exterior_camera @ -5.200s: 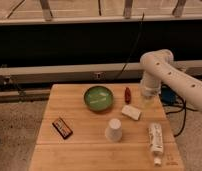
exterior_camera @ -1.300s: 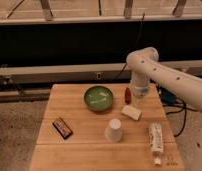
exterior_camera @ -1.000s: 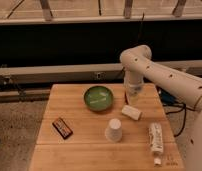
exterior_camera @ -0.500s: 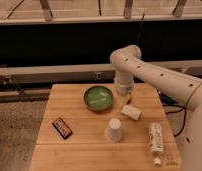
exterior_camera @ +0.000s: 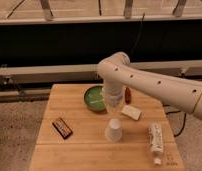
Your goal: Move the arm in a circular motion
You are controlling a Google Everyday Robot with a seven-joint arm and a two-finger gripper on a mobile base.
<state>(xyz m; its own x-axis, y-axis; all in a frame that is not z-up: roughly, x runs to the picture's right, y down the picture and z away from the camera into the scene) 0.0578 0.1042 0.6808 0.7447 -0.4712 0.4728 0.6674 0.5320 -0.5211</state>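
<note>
Gripper hangs at the lower end of the arm, just over the right edge of the green bowl; I cannot tell from my camera view how it is set, since the wrist column covers it. I see the arm itself coming in from the right edge of the frame as a thick white tube, rising leftward to a rounded elbow above and a little right of the bowl, then dropping straight down toward the bowl's right rim. Small dark screw holes dot its side.

Taking the bowl as my reference on the wooden table: a small dark red object lies flat to its right, just past the arm's vertical segment. A pale rectangular packet lies to the bowl's lower right, flat on the wood. An upturned white paper cup sits below the bowl, nearer me, slightly right of it. A dark snack bar lies to the bowl's lower left, angled. A white plastic bottle lies on its side far to the bowl's lower right, near the table's front corner.
</note>
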